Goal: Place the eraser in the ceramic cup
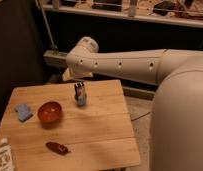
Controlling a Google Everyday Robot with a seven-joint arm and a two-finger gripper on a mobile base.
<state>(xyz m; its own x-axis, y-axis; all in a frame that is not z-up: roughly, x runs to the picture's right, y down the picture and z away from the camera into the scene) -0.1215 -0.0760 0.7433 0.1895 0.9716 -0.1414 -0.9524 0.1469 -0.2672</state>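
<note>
A dark eraser (79, 90) stands in the cup (81, 99), right of the bowl (49, 112). The gripper (79, 85) is well above, open and empty. The eraser is likely light and firm.

**Materials and finish**

Table (102, 131): pale planked wood, matt.
Arm (125, 64): smooth off-white shell, faint sheen.
Bowl (49, 112): red-brown, glossy.
Cup (82, 100): pale blue-grey ceramic, smooth.
Eraser (80, 92): dark, matt, whitish marks.
Gripper (79, 85): off-white, well above cup.
Pad (23, 112): blue, matt.
</note>
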